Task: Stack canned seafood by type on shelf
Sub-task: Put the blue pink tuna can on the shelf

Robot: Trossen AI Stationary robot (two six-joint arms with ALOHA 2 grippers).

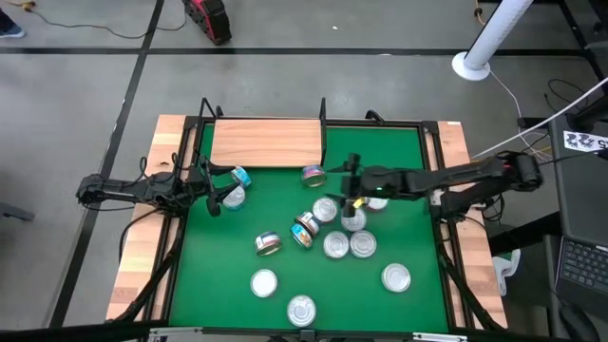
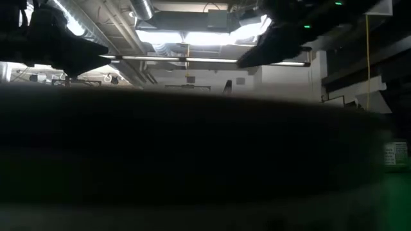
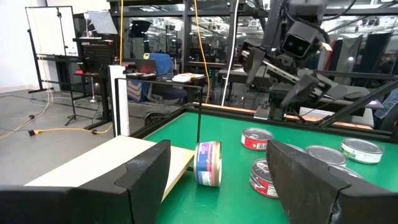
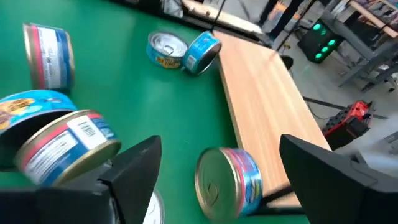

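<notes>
From above, the shelf [image 1: 267,142] lies bare at the far edge of the green mat [image 1: 399,152] while the canned seafood [image 1: 337,245] sits scattered loose on the desk, so nothing looks sorted yet; the left pincer [image 1: 215,195] hovers by two blue tins [image 1: 235,186] near the shelf's corner. The low view is too dark to help. In the left wrist view that pincer [image 3: 217,171] spreads wide and empty toward a tin on edge [image 3: 208,163], and in the right wrist view the right pincer [image 4: 217,168] gapes wide around a tipped red-and-blue tin [image 4: 227,182] beside the board, probably lining up a grab.
</notes>
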